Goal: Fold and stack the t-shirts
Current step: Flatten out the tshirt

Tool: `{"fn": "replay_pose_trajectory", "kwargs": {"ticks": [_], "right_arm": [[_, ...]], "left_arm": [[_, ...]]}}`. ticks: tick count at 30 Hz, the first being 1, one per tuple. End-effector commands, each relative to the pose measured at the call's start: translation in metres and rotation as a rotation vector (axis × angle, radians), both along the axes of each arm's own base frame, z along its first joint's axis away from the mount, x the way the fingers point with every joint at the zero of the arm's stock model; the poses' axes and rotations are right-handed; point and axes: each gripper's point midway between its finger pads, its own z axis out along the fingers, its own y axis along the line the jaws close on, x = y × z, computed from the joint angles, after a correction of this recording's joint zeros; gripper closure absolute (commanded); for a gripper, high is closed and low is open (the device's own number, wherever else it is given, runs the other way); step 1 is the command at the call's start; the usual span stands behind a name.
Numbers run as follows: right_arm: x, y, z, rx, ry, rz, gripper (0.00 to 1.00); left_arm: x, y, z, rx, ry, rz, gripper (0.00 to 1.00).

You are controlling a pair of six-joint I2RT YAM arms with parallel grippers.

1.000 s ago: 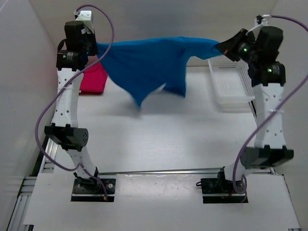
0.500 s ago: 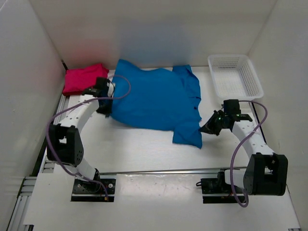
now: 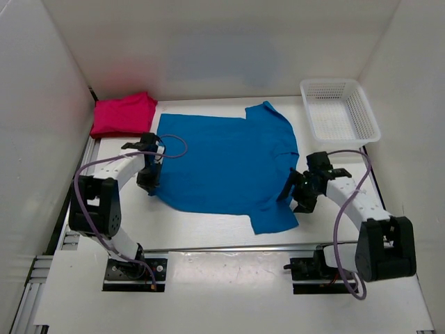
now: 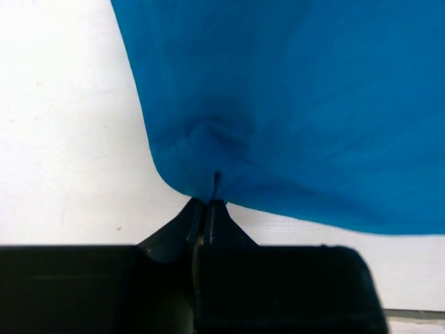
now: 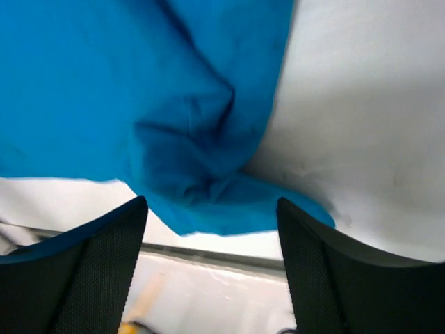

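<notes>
A blue t-shirt (image 3: 222, 163) lies spread flat across the middle of the table. My left gripper (image 3: 150, 182) is low at the shirt's left edge, shut on a pinch of the blue fabric (image 4: 208, 149); in the left wrist view the left gripper (image 4: 208, 203) has its jaws pressed together on the cloth. My right gripper (image 3: 292, 192) is at the shirt's lower right corner, open. In the right wrist view the right gripper (image 5: 211, 209) holds nothing, and the crumpled corner of the blue t-shirt (image 5: 201, 174) lies loose just beyond the jaws. A folded pink t-shirt (image 3: 124, 115) sits at the back left.
A white mesh basket (image 3: 339, 118) stands at the back right, beside the blue shirt's sleeve. White walls close in the table on three sides. A metal rail (image 3: 236, 247) runs along the near edge in front of the arm bases.
Both arms came down from holding the blue shirt stretched in the air and laid it flat on the table. The right gripper opened and let go of its corner.
</notes>
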Motion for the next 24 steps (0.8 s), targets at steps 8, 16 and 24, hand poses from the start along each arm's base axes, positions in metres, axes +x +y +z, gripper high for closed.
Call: {"fn": "replay_pose_trajectory", "kwargs": {"ticks": [8,16,24], "right_arm": [[-0.061,-0.026,-0.008,-0.268,0.049,0.019,0.14],[-0.05,-0.029,-0.043,-0.329,0.075,0.047,0.12],[-0.051,-0.023,-0.059,-0.269,0.059,0.076,0.77]], "left_arm": [[-0.008,0.009,0.014,-0.037,-0.067,0.04,0.9],[-0.014,0.007,0.011,-0.047,-0.056,0.037,0.9],[-0.019,0.008,0.011,-0.048,-0.058,0.037,0.9]]}}
